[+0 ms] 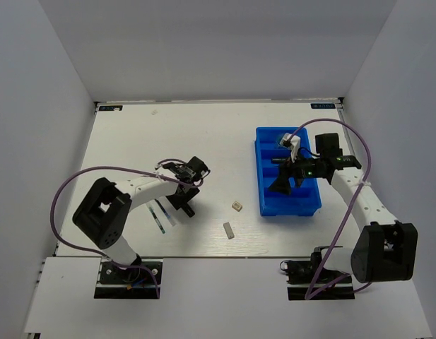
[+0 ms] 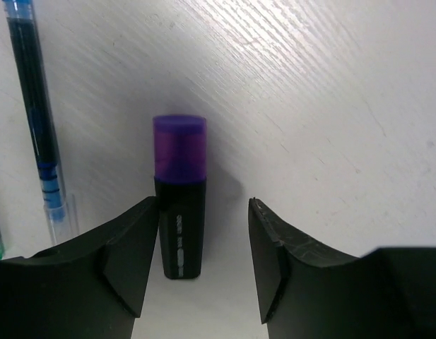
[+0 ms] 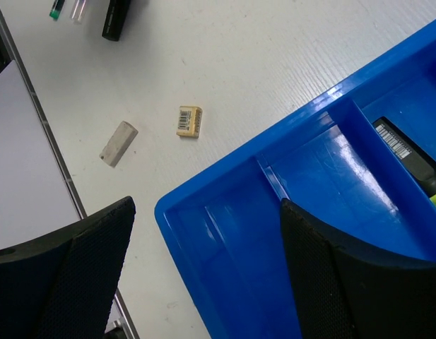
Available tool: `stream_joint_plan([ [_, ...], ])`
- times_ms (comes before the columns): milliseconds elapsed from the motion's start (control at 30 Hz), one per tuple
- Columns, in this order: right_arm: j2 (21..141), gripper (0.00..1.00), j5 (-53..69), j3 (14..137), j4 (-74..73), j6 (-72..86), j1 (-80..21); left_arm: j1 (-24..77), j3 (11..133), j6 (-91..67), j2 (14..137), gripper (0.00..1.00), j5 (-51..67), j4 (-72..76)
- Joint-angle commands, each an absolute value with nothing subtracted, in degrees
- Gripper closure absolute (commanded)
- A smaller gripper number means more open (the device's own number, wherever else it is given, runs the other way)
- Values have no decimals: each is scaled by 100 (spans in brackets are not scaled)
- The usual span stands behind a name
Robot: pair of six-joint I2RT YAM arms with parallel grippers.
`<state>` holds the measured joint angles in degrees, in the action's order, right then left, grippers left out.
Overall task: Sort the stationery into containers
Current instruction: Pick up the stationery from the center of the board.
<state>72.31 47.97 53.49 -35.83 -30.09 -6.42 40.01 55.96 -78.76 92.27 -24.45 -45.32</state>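
Observation:
My left gripper is open, low over a short black marker with a purple end. The marker lies on the table, its near end between my fingertips, close beside the left one. A thin blue pen lies left of it. My right gripper is open and empty above the near end of the blue tray. The tray shows two bare near compartments and a black marker with a yellow end in the one beyond. A beige eraser and a grey eraser lie on the table.
Thin pens lie by the left arm. The beige eraser and grey eraser sit between the arms, left of the tray. Grey walls close in the table on three sides.

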Motion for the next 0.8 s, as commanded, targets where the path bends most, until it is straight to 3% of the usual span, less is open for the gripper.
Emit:
stream_joint_plan([
  [0, 7040, 15, 5054, 5300, -3437, -2901, -528, 3911, 5546, -8121, 9377, 37, -2374, -4307],
  [167, 7005, 15, 5168, 5256, -3367, -2821, -413, 3867, 5511, -8174, 9623, 41, -2295, -4306],
  [267, 6970, 15, 5229, 5212, -3340, -2769, -352, 3823, 5476, -8165, 9729, 50, -2111, -4333],
  [300, 6961, 15, 5264, 5195, -3349, -2760, -343, 3806, 5458, -8156, 9816, 55, -2040, -4333],
  [333, 6961, 15, 5273, 5194, -3331, -2751, -308, 3806, 5388, -8148, 9843, 68, -1996, -4316],
  [567, 6882, 15, 5379, 5159, -3349, -2725, -158, 3709, 5385, -7454, 10072, 100, -1127, -3744],
  [633, 6864, 10, 5327, 5159, -3375, -2760, -114, 3718, 5832, -6657, 10055, 100, -1011, -3857],
  [767, 6768, 10, 4949, 5168, -3244, -2672, -62, 3788, 7352, -5670, 9905, 100, -975, -4262],
])
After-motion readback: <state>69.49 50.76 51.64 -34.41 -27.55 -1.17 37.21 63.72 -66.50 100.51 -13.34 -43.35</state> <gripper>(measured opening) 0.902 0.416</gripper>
